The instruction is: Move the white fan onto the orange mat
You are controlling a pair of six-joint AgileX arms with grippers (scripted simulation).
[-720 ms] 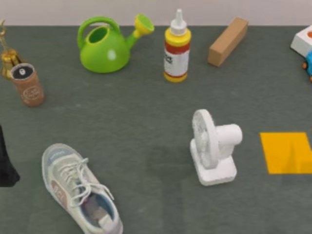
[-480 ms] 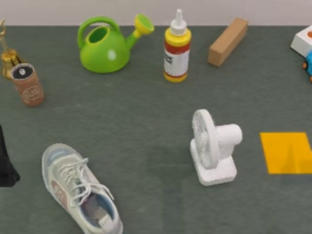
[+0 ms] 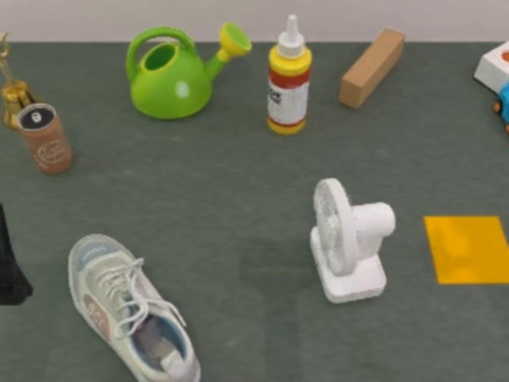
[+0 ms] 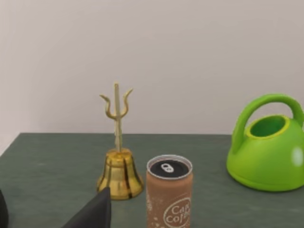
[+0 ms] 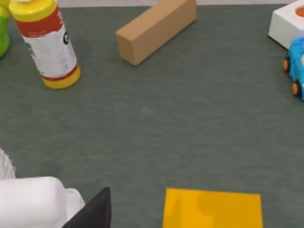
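Note:
The white fan [image 3: 350, 239] stands upright on its square base right of the table's middle, with its grilled head turned to the left. Its motor housing [image 5: 28, 202] shows at the edge of the right wrist view. The orange mat [image 3: 468, 248] lies flat to the fan's right, bare and a short gap away; the same mat [image 5: 213, 209] shows in the right wrist view. My right gripper [image 5: 92, 213] hovers short of the strip between fan and mat, touching neither, and is outside the top view. My left gripper [image 3: 9, 274] is parked at the table's left edge.
Along the back stand a green watering can [image 3: 171, 76], a white-capped yellow bottle [image 3: 288, 79] and a tan wooden block [image 3: 371, 68]. A white box [image 3: 497, 64] and a blue toy car [image 3: 504, 107] sit back right. A coffee can [image 3: 46, 139], gold bell [image 3: 12, 91] and sneaker [image 3: 131, 306] are at the left.
The mat looks the same as before. The fan and the other objects have not moved.

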